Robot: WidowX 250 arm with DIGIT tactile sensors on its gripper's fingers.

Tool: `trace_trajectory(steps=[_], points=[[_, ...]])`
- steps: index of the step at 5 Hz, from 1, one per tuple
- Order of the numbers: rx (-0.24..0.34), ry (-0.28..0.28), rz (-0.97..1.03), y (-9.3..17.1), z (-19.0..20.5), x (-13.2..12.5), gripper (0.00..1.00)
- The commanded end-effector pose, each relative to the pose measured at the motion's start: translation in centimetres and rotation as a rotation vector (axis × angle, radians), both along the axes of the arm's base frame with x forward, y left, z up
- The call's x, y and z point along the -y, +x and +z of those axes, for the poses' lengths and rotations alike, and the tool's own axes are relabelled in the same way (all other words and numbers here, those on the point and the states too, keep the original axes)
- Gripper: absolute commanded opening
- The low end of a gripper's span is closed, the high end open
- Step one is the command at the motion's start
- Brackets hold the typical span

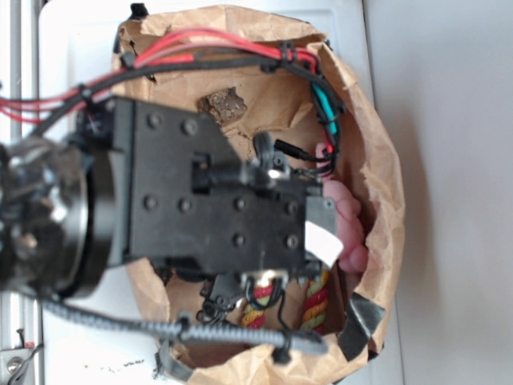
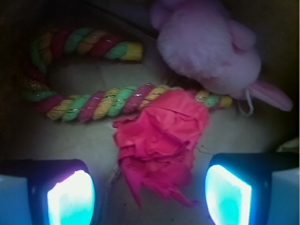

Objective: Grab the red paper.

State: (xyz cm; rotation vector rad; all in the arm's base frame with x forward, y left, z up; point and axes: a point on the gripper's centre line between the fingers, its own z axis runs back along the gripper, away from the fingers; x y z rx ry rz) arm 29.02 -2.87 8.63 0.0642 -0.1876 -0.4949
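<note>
The red paper [image 2: 160, 141] is a creased bright wad lying on the brown floor of the bag, its pointed lower folds reaching down between my two pads. My gripper [image 2: 149, 197] is open, one glowing pad on each side of the wad with a gap to the paper on both sides. In the exterior view the paper is hidden under the black arm, and the gripper [image 1: 309, 216] points down into the bag.
A red-yellow-green twisted rope [image 2: 89, 105] curves just beyond the paper. A pale pink plush toy [image 2: 211, 47] lies at the upper right, also seen as the plush [image 1: 349, 220] beside the arm. The brown paper bag's walls [image 1: 377, 160] ring everything closely.
</note>
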Motion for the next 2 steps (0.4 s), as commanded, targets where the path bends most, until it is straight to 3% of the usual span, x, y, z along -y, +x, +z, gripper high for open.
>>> trace_trajectory(steps=[1,2], points=[[0.011,0.011,-0.014,0.65,-0.72,0.96,1.00],[0.005,0.006,0.005,1.06,-0.60,0.59,1.00]])
